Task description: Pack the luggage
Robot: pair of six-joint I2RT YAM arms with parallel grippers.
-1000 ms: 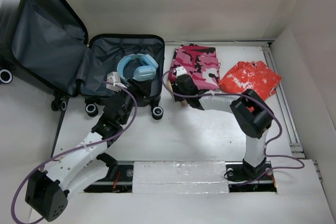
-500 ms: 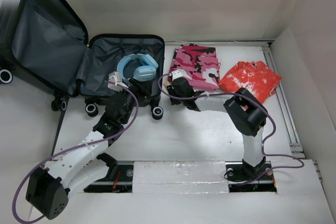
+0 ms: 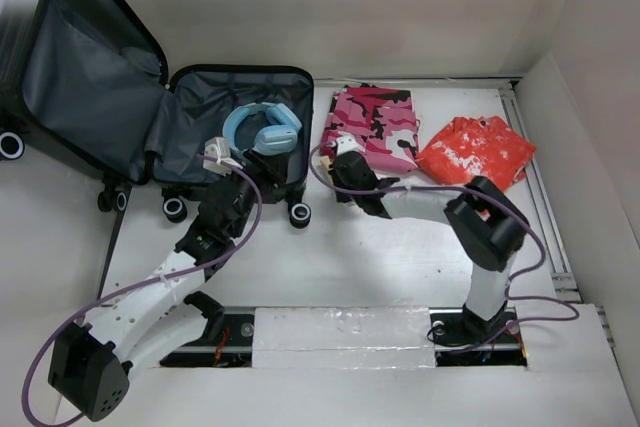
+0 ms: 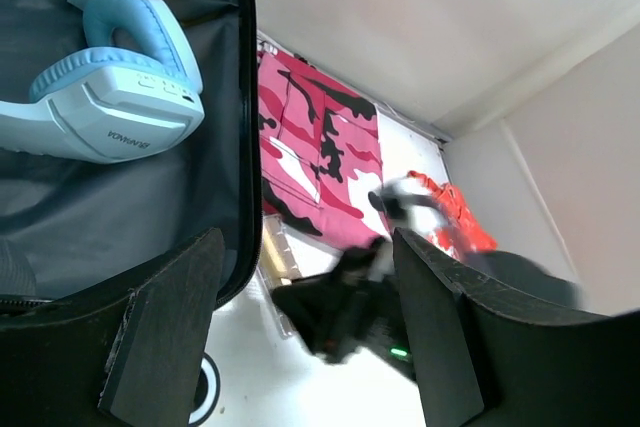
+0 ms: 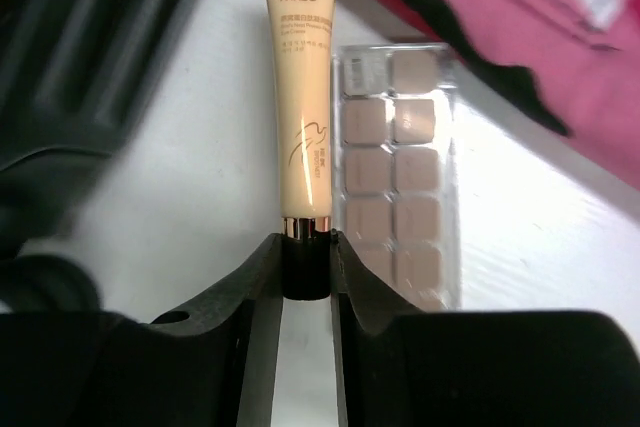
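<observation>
The luggage [image 3: 190, 112] lies open at the far left, with its dark grey lining showing and its lid [image 3: 85, 67] standing open. Light blue headphones [image 3: 262, 129] lie inside and also show in the left wrist view [image 4: 100, 107]. My left gripper [image 3: 232, 162] is open and empty over the suitcase's near right edge [image 4: 305, 242]. My right gripper [image 3: 342, 162] is shut on the black cap of a cream tube [image 5: 300, 97] marked MAZO [image 5: 305, 247]. The tube lies beside a clear blister pack [image 5: 395, 177].
A folded pink camouflage cloth [image 3: 375, 122] lies right of the suitcase, just beyond the right gripper. A crumpled orange-red garment [image 3: 475, 152] lies further right. Suitcase wheels [image 3: 298, 214] stick out at its near edge. White walls close the far and right sides.
The right wrist shifted slightly by the pink cloth's near-left corner, and its elbow swung right and nearer. The left arm has hardly moved.
</observation>
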